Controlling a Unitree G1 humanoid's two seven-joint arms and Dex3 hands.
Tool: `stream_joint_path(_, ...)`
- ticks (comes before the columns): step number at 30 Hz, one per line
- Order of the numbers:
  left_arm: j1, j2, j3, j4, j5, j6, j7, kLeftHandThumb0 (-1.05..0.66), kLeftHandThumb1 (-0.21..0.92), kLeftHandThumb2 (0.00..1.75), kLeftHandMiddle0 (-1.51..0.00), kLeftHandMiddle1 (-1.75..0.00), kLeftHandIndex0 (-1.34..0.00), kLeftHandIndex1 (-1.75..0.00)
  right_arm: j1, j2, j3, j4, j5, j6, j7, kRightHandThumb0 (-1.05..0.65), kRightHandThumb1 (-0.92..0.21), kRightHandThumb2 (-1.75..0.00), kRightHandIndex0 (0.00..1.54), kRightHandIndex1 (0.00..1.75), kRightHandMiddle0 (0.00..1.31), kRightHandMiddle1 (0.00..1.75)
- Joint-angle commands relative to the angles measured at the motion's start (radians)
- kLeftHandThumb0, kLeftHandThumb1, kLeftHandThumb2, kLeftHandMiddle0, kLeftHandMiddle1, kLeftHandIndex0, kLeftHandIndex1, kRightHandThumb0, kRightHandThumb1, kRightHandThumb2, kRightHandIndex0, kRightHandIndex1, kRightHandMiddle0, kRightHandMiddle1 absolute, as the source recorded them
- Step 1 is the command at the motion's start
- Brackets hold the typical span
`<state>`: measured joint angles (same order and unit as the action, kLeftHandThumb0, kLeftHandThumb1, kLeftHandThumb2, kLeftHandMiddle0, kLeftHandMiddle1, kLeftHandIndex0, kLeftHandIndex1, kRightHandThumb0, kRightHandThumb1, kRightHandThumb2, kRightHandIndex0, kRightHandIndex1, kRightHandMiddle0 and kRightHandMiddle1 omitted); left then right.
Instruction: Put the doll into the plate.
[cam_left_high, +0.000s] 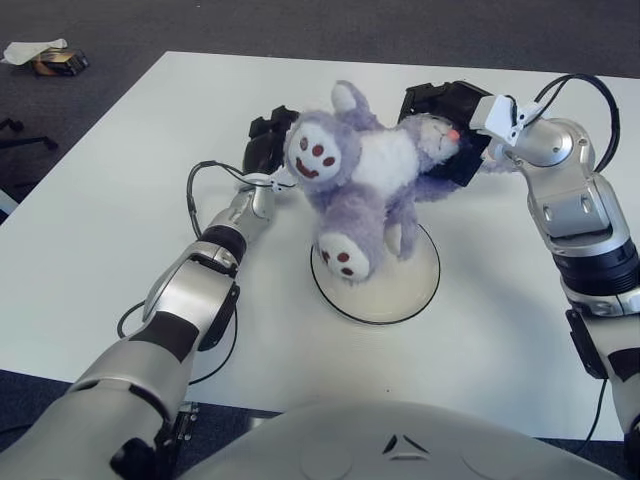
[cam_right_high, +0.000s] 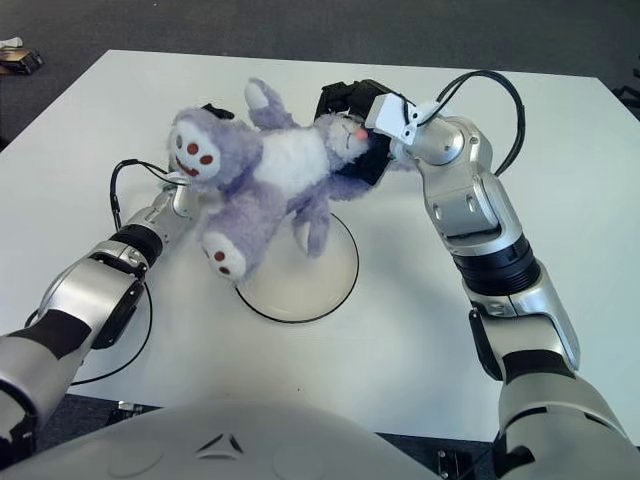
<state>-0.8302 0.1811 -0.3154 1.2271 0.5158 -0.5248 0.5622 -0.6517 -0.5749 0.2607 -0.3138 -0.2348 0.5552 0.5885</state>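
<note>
Right robot hand (cam_left_high: 445, 130) clamped on doll (cam_left_high: 350, 185) | doll's foot above plate (cam_left_high: 400, 295) | no readable writing

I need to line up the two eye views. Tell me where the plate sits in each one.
Left eye view: the plate lies centre, slightly right, partly covered by the doll that the right hand grips.
Right eye view: the plate lies left of centre, below the doll.
Shared landmark: the doll's lower foot with its red spots over the plate's left rim.
</note>
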Motion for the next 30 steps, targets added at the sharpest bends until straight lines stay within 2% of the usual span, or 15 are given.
stream_joint_path(1,0.000,-0.010,0.007,-0.014,-0.014,-0.011,-0.028,-0.83,0.92,1.04,0.00,-1.04,0.00,-1.26,0.027,0.002,-0.003,-0.013,-0.013,-0.052,-0.015,0.61,-0.03,-1.67,0.86,1.75,1.09,1.75)
stream_joint_path(6,-0.003,-0.017,0.014,-0.025,-0.022,-0.008,-0.050,-0.83,0.92,1.05,0.00,-1.04,0.00,-1.23,0.054,0.010,-0.012,-0.019,-0.012,-0.091,-0.024,0.61,-0.02,-1.68,0.87,1.75,1.11,1.75)
stream_joint_path(11,-0.005,-0.021,0.017,-0.033,-0.025,-0.005,-0.065,-0.84,0.92,1.06,0.00,-1.07,0.00,-1.29,0.079,0.014,-0.001,-0.029,-0.026,-0.121,-0.028,0.59,-0.05,-1.65,0.84,1.75,1.09,1.75)
stream_joint_path(19,-0.011,-0.029,0.019,-0.041,-0.034,0.011,-0.094,-0.84,0.92,1.05,0.00,-1.10,0.00,-1.29,0.123,0.055,0.005,-0.110,-0.024,-0.020,-0.021,0.58,-0.07,-1.62,0.82,1.75,1.07,1.75)
stream_joint_path(30,-0.014,-0.033,0.028,-0.050,-0.047,0.032,-0.129,-0.84,0.92,1.03,0.00,-1.16,0.00,-1.23,0.152,0.051,0.010,-0.125,-0.009,-0.010,0.026,0.57,-0.09,-1.59,0.80,1.75,1.03,1.75)
